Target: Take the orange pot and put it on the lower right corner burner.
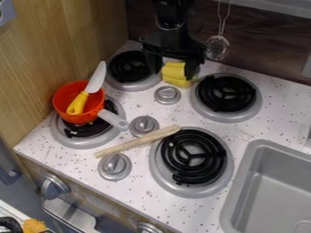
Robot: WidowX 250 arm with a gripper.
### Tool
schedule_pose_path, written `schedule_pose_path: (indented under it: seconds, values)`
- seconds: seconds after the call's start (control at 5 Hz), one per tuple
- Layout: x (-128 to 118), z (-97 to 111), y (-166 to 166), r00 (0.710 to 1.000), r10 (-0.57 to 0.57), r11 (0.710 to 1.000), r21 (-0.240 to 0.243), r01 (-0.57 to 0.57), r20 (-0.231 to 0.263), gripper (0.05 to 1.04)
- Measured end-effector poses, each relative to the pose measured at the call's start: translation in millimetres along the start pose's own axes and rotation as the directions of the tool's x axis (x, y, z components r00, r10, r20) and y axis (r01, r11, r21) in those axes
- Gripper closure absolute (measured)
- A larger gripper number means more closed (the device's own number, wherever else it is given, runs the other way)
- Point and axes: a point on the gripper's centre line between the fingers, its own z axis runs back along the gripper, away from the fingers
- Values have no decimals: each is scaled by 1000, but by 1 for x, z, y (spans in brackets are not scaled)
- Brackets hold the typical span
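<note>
on the speckled white counter (139, 200), left of the grey sink (240, 191), sits the lower right burner (226, 159), with a wooden utensil (137, 142) lying onto its rim. at the back, the black gripper (173, 72) hangs with fingers well apart, a yellow object (176, 73) between them; can't tell whether it is gripped. on the lower left burner (76, 142): orange pot (62, 101), grey handle angled toward the knobs, yellow-handled knife (96, 79) inside, blade up past the rim.
</note>
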Motion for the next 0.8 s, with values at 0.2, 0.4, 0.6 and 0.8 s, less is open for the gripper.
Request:
schedule_pose_path:
  seconds: [0.2, 0.4, 0.6, 0.8]
  values:
    - [-7, -8, 1, 999, 5, 1000, 9, -5, -32, 84]
    - [-21, -11, 12, 992, 106, 988, 116, -97, -74, 84]
    - [-28, -1, 23, 982, 163, 971, 191, -143, -91, 84]
    - [-37, 4, 42, 977, 186, 955, 255, -154, -108, 84]
